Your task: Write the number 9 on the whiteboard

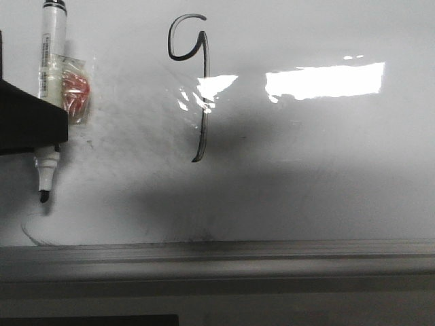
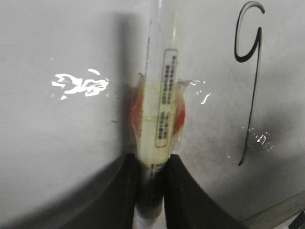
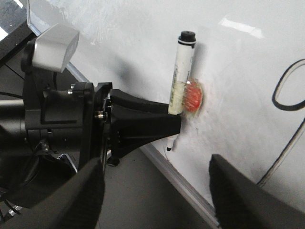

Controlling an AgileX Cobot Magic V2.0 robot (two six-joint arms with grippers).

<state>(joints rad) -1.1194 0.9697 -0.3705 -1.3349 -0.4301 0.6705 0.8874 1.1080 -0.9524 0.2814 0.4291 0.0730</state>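
A black hand-drawn number 9 with a hooked loop and a long tail stands on the glossy whiteboard; it also shows in the left wrist view and partly in the right wrist view. My left gripper is shut on a white marker wrapped in clear tape with a red patch. The marker's tip sits at the board's lower left, left of the 9. My right gripper is open and empty, off the board's edge.
A grey metal rail runs along the board's near edge. A faint grey curved erased line lies below the marker tip. Bright glare sits right of the 9. The left arm's black wrist and camera show in the right wrist view.
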